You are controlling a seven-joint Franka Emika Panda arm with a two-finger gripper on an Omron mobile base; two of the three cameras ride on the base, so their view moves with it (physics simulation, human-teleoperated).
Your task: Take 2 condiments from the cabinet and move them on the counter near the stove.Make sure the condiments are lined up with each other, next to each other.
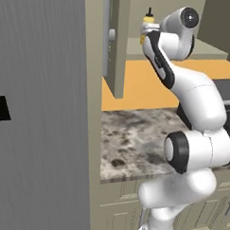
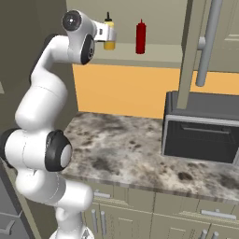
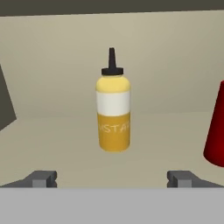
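Observation:
The yellow condiment bottle (image 3: 113, 113), with a pale band and a black pointed cap, stands upright on the beige shelf of the open cabinet (image 2: 154, 55). My gripper (image 3: 113, 179) is open, level with the bottle and just short of it, one fingertip (image 3: 43, 178) out to each side and nothing between them. The red condiment bottle (image 3: 216, 131) stands to its right on the same shelf. From the base, the yellow bottle (image 2: 109, 36) and the red bottle (image 2: 140, 37) are a little apart. Below lies the mottled counter (image 2: 121, 140). The stove is out of view.
The cabinet door (image 2: 191, 51) hangs open to the right of the bottles, with its metal handle (image 2: 207, 42) facing out. A black microwave (image 2: 200, 135) sits on the counter under it. A tall grey panel (image 1: 41, 113) stands at the left.

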